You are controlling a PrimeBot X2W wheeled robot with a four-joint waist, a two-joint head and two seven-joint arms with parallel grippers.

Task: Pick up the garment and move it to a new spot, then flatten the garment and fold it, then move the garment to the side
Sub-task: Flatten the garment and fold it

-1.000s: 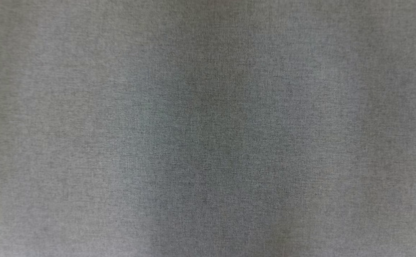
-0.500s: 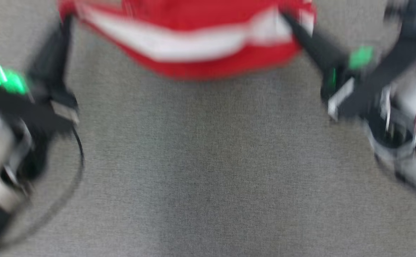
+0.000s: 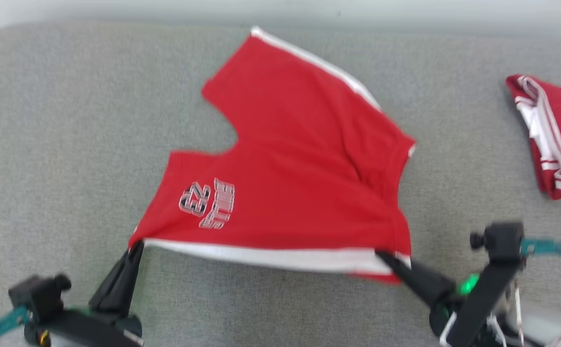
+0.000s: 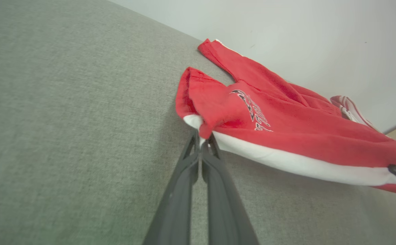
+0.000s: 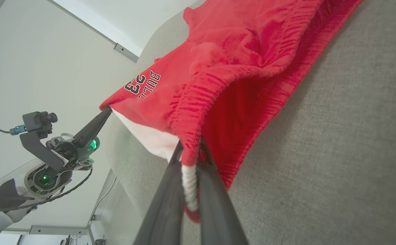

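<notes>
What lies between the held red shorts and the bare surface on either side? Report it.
On the robot's left, nothing visible: just grey surface. On the right, a second red garment lies apart from the red shorts, near that end. The left gripper and right gripper hold them.

Head view has tilted up, it seems (blur gone); red shorts [image 3: 299, 159] now show whole.

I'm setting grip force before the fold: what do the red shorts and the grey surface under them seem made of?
The shorts: soft matte knit, probably fleecy cotton blend; it drapes in loose folds, and the right wrist view shows fuzzy nap and a ribbed waistband. The surface: grey woven fabric, matte, like upholstery, with a fine heathered weave.
</notes>
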